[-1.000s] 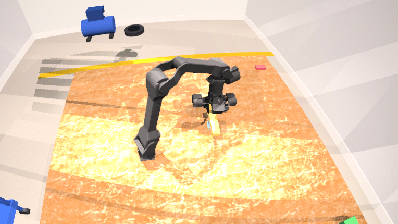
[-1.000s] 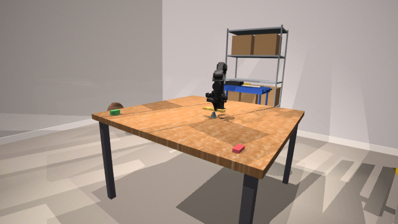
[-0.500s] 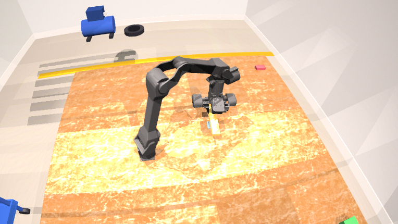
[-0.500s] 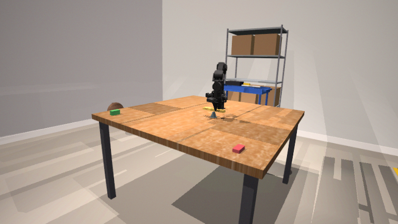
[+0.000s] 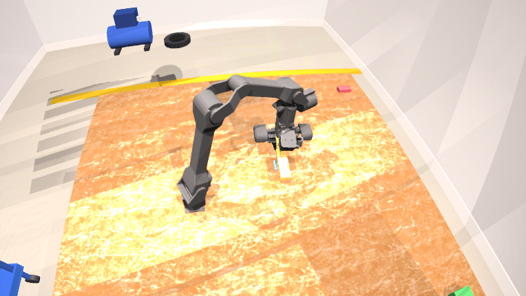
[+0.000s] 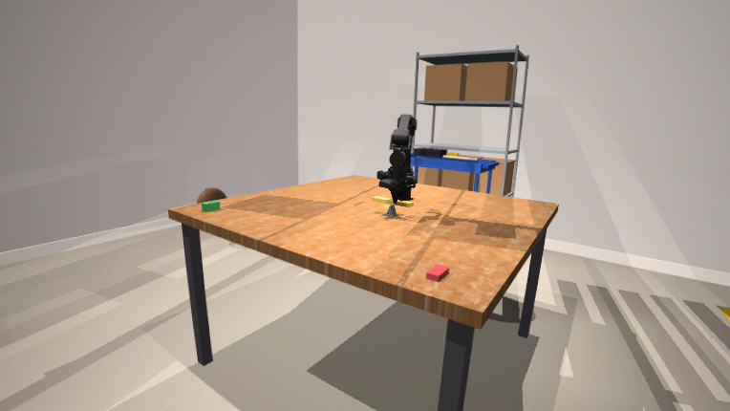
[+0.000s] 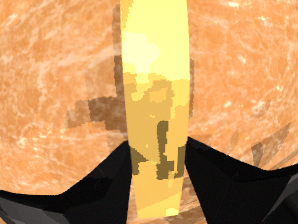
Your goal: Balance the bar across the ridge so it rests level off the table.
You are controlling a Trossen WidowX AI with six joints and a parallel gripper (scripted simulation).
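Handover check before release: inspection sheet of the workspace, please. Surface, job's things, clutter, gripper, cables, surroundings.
Surface: wooden table, patchy light and shadow on it.
Job's things: yellow bar over the small teal ridge, roughly level in the exterior view, off the table; whether it touches the ridge cannot be told.
Clutter: green block near one corner, red block near another, both far from the ridge.
Gripper: gripper shut on the bar, a finger on each side, not yet released.
Cables: nothing seen.
Surroundings: shelf with cardboard boxes, blue bench, blue compressor, tyre, yellow floor line.
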